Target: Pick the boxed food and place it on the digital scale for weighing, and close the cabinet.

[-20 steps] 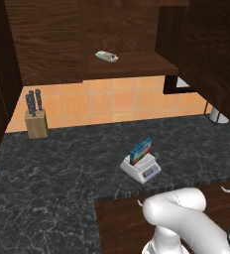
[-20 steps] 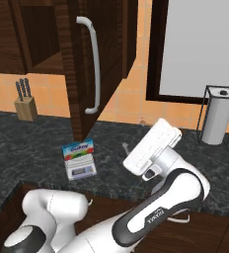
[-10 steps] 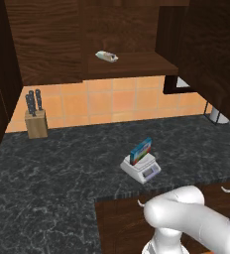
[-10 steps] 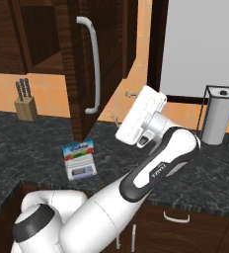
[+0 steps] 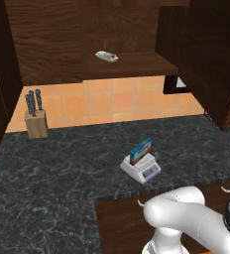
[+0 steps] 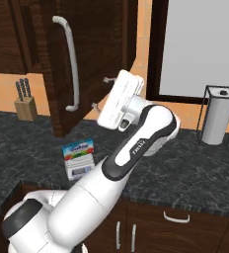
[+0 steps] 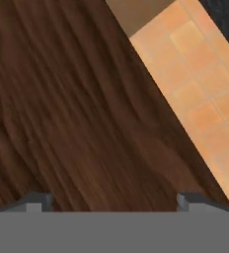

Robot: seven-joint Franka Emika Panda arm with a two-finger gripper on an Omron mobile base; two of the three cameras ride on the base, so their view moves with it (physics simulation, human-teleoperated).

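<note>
Change: risen from low beside the digital scale [image 6: 80, 167] up to the open door of the cabinet [image 6: 94, 54] within the last second; arm now stretched tall, hand turned toward the door's outer face.
Claw [image 6: 98, 93]: fingers spread wide, nothing between them; both tips [image 7: 33, 202] set just short of dark wood grain in the hand view, contact with the door not certain.
Boxed food [image 5: 140, 151]: standing on edge on the scale's platform, blue face with red and white print; released, apart from the arm.
Meaning for the task: weighing part judged done; door-closing part just begun, door not yet shut.
Cabinet door: swung out over the worktop [image 5: 52, 173], long silver bar handle [image 6: 69, 62] on the outer face, on the claw's side.
Next move, as judgement: push on the outer face, sweeping the door back toward the cabinet body.
Nearby: knife block [image 5: 36, 120] at the back left of the worktop; pale packet [image 5: 106, 56] on the cabinet shelf; paper towel holder [image 6: 217, 116] off to the right.
In the way: scale and box below the door's path, low enough to clear by the look of it; packet well inside the shelf edge.
</note>
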